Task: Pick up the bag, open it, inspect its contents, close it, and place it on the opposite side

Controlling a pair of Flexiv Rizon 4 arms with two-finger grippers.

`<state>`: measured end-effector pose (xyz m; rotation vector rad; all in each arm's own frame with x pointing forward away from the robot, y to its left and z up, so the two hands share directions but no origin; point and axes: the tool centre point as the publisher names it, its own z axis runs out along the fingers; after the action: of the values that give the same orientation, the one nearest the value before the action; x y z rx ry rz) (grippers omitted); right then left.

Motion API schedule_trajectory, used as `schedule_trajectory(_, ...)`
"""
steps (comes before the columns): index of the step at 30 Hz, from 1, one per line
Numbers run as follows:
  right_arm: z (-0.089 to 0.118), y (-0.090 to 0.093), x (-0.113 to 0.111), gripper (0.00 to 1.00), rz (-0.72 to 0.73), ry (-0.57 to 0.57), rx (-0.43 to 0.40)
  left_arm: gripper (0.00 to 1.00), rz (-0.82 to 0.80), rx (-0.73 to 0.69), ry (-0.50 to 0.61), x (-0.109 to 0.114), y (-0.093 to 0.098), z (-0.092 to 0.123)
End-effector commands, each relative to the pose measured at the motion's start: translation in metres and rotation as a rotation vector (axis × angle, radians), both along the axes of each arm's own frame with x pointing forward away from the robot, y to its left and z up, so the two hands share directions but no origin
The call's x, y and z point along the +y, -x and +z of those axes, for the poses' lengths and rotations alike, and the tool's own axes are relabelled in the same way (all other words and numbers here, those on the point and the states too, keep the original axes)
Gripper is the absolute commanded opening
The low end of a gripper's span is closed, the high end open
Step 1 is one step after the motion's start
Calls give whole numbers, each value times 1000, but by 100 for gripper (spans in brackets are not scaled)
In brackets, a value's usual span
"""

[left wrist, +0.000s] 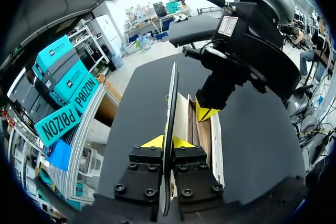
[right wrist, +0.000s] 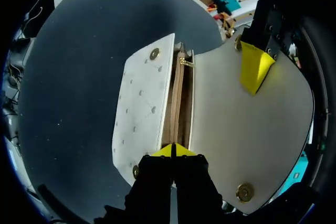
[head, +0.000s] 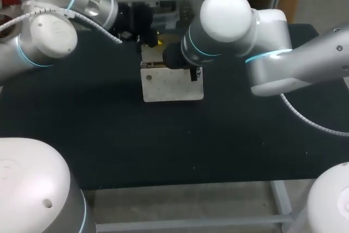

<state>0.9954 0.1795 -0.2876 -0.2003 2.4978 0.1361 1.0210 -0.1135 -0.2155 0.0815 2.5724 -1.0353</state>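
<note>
The white bag (head: 172, 87) lies open at the far middle of the black table (head: 163, 145), its flap (right wrist: 252, 124) raised on edge and pinched thin between the left gripper (left wrist: 164, 143) tips, while the right gripper (right wrist: 173, 151) nips its yellow tips together on the tan-lined rim of the mouth.

Head view: right arm (head: 226, 20) covers the bag (head: 172, 85) top and the right tool (right wrist: 172, 151). The left tool (left wrist: 167, 142) shows there as a black body with a yellow speck. Bag inside is a tan-lined slot in both wrist views, so contents can't be told. Left wrist view: flap (left wrist: 172, 103) is edge-on, face hidden. Right wrist view: flap's far edge is in view inside the black rim.
</note>
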Motion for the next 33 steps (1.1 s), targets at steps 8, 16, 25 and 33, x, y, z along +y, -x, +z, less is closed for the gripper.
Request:
schedule_trajectory(8, -15, 3, 2, 0, 5, 22, 36, 0, 19, 9, 31, 5, -2, 7)
schedule_trajectory(16, -19, 1, -2, 0, -5, 24, 51, 0, -11, 21, 33, 2, 5, 9)
schedule_trajectory(25, -21, -22, 0, 0, -6, 28, 68, 0, -37, 44, 37, -1, 14, 6)
schedule_trajectory(33, -36, -29, 6, 0, 34, 42, 132, 0, -58, 49, 39, -2, 18, 5)
